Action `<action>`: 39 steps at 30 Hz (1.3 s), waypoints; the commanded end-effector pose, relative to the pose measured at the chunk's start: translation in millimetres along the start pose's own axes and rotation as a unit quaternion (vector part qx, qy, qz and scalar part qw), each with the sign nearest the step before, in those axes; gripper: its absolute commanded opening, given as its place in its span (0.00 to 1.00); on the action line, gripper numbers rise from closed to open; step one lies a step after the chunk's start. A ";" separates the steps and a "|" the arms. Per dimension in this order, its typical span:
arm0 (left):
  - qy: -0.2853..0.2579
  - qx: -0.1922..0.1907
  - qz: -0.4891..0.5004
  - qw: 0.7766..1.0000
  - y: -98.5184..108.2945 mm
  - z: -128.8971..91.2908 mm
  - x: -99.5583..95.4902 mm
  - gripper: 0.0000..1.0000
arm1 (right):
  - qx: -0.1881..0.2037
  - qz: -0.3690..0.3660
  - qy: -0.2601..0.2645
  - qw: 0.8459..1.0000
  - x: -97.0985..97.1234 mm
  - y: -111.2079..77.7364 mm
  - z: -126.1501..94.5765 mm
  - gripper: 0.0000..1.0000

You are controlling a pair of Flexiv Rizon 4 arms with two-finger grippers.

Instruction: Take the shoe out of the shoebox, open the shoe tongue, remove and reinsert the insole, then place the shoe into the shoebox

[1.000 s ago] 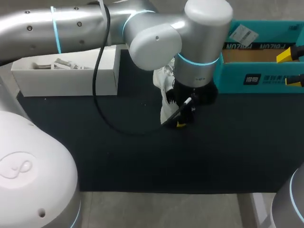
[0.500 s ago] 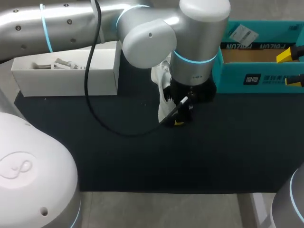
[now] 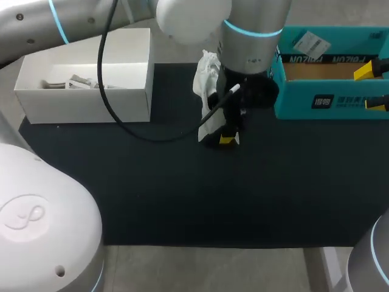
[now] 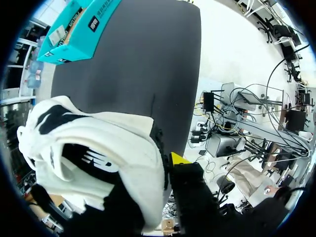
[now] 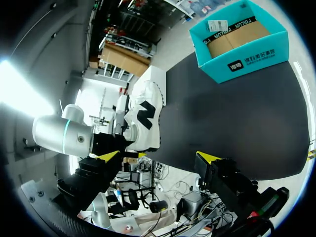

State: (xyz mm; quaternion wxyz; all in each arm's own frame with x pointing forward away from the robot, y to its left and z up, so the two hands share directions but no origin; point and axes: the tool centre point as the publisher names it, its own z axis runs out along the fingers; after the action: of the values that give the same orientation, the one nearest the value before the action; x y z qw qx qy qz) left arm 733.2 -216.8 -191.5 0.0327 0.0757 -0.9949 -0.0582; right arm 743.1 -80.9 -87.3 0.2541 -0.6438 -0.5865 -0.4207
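A white shoe (image 3: 208,91) with a black logo hangs upended over the dark mat, left of the teal shoebox (image 3: 328,100). My left gripper (image 3: 225,139) is shut on it, reaching in from the back left. In the left wrist view the shoe (image 4: 98,148) fills the space by the gripper (image 4: 165,168), and only one yellow fingertip (image 4: 178,159) shows. The open shoebox (image 5: 242,37) holds brown paper. My right gripper (image 5: 159,157) stands open and empty, facing the shoe (image 5: 143,118); its yellow tips (image 3: 364,71) show at the right edge beside the box.
A white open box (image 3: 85,100) with small items inside stands at the back left of the mat (image 3: 182,201). My left arm (image 3: 255,36) hangs over the mat's back middle, close to the shoebox's left wall.
My left arm has risen and drawn back with the shoe, uncovering more of the white box. The right gripper has stayed where it was.
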 end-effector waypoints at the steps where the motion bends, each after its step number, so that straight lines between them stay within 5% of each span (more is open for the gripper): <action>1: -0.013 0.010 -0.003 1.000 16.3 -33.1 2.6 0.00 | 0.000 0.001 -0.001 1.000 0.0 0.3 0.7 1.00; 13: -0.036 0.012 -0.007 0.999 26.7 -66.3 0.1 0.00 | 0.000 0.001 -0.001 1.000 0.0 0.3 0.7 1.00; 35: -0.030 0.016 -0.001 0.999 28.0 -66.9 -0.4 0.00 | 0.000 0.001 -0.001 1.000 0.0 0.3 0.7 1.00; 39: -0.022 0.013 -0.004 1.000 40.6 -66.3 -17.0 0.00 | 0.000 0.001 -0.001 1.000 0.0 0.3 0.7 1.00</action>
State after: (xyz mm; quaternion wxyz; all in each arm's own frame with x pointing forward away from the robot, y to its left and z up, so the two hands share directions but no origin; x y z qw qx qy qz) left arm 738.0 -193.7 -123.0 0.0021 0.0790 -0.9955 -0.0530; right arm 743.1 -80.9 -87.3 0.2541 -0.6438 -0.5865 -0.4207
